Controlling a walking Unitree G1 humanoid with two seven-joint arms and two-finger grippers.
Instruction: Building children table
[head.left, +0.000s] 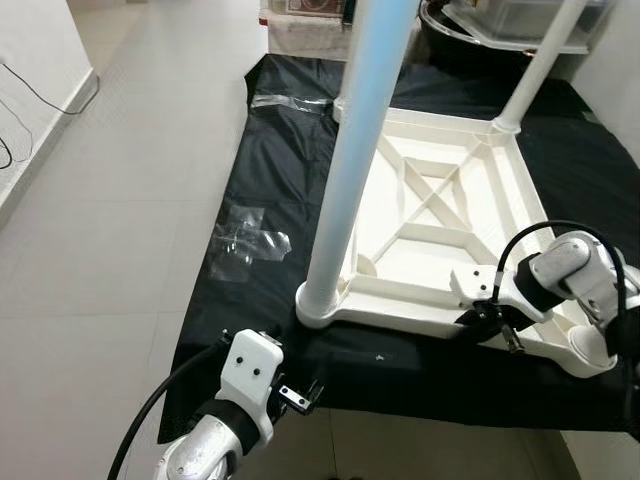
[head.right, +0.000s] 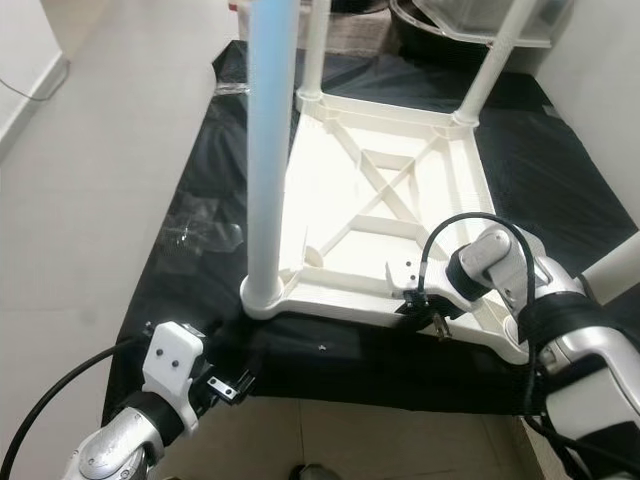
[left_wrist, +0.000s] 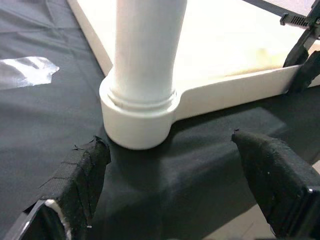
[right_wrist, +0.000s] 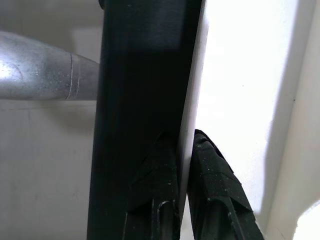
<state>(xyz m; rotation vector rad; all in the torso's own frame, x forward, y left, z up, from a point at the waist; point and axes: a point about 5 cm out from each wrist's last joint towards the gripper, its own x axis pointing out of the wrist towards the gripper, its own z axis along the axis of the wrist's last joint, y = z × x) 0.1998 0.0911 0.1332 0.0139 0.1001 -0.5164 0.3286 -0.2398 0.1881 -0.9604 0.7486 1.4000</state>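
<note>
Fingers of the right gripper pinch the near rim of an upturned white tabletop on black sheeting; the left gripper, spread wide, is short of a leg's socket.

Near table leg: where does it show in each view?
Left eye: leg, centre, rising from the near left corner.
Right eye: leg left of centre, upright.
Left wrist: leg beyond the left gripper, in its socket.
Right wrist: frame rim, the shared landmark, pinched in the right gripper.
</note>
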